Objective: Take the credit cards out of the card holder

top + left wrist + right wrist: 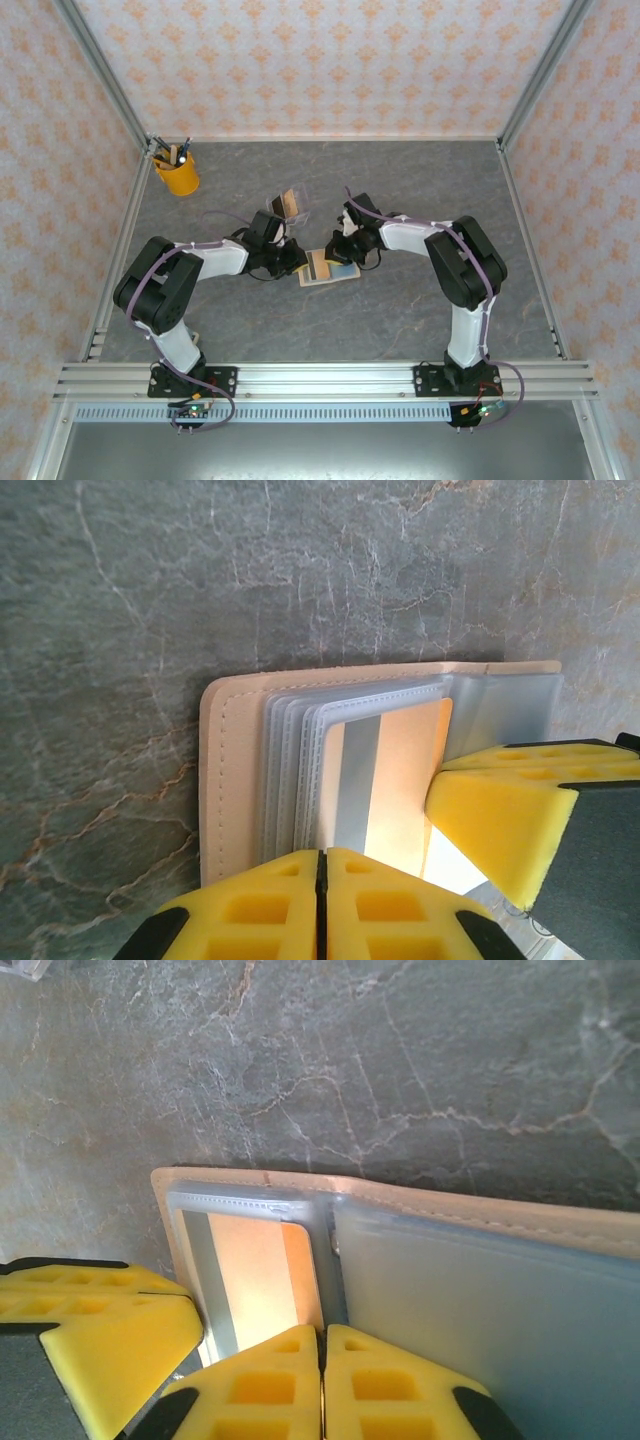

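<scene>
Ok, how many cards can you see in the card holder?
1: a tan, grey-striped card in the top sleeve of the open card holder. Others may hide in sleeves beneath.

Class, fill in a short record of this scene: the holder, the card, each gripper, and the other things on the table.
holder: card holder lies open in the middle of the table, clear sleeves showing
card: one striped card sits inside a sleeve, not yet out
left: left gripper shut, at the holder's left edge
right: right gripper shut, at the holder's fold
hold: cannot tell whether either gripper pinches a sleeve
others: yellow pen cup at back left; clear stand behind the holder
</scene>
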`<state>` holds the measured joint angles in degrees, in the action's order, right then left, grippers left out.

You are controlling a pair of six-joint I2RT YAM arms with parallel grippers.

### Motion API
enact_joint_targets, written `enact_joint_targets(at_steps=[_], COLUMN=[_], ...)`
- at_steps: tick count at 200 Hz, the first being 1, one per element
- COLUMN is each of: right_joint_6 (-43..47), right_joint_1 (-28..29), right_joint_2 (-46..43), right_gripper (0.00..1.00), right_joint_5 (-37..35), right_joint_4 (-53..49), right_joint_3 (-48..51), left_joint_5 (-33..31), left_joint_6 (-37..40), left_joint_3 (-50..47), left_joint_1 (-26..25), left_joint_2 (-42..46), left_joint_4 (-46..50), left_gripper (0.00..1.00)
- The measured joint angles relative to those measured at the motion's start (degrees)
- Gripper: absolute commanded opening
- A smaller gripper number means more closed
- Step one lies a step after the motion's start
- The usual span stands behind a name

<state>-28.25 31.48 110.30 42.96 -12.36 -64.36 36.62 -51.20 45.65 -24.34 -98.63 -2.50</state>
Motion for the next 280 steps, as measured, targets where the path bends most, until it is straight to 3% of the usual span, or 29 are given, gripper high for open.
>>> enact_joint_targets(at_steps=[47,99,147,179,280], right_joint_6=[1.1,3.0,2.6,2.5,2.3], right_joint_1=[-0.5,-1.0,-1.0,-1.0,-1.4], right_joint_2=[-2.1,-3.5,-3.4,-3.2,-1.0], right_gripper=[0.0,0.0,0.21,0.26,0.22], right_joint_5=[-0.8,-3.7,-3.5,-3.1,1.9], right_joint_4=[1.4,0.4,0.4,0.4,1.8], right_joint_3=[2.8,3.3,3.3,3.3,2.5], left_joint_5=[0.0,-1.1,0.0,0.5,0.4], left_joint_6=[0.3,3.3,5.0,5.2,5.2], left_joint_3=[0.8,2.4,3.6,4.9,6.4], left_joint_1=[0.0,0.0,-0.1,-0.8,-1.1], left_joint_2=[0.0,0.8,0.8,0.8,-3.3], left_joint_4=[0.8,5.9,6.8,6.8,6.8], left_gripper=[0.2,0.16,0.13,0.12,0.07])
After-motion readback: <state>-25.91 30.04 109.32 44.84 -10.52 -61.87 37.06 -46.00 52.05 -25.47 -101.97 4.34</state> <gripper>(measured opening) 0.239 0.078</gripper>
